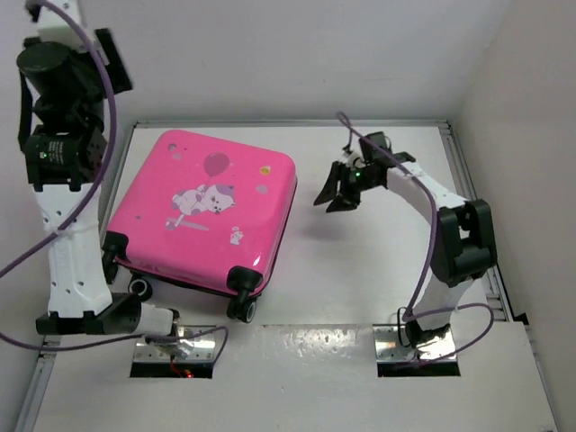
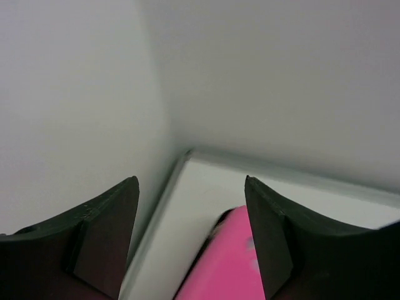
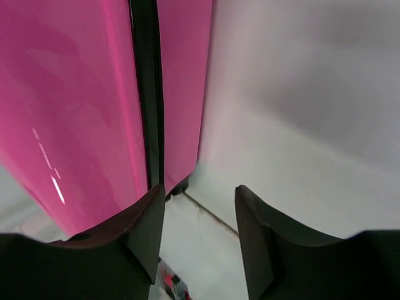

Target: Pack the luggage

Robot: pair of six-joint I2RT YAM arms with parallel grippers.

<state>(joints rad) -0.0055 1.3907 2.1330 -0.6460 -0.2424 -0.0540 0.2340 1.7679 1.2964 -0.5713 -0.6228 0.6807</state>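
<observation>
Currently the white table (image 1: pixel 378 270) carries the luggage (image 1: pixel 202 211), closed and lying flat left of centre, its wheels (image 1: pixel 241 309) toward my bases. My left gripper (image 2: pixel 190 184) hangs raised near the table's far left corner, jaws apart and empty. My right gripper (image 1: pixel 335 191) sits just beside the luggage's right edge, jaws also apart, holding nothing.

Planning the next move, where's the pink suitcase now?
Top view: the suitcase lies closed on the table's left half, between the left arm and the right end effector.
</observation>
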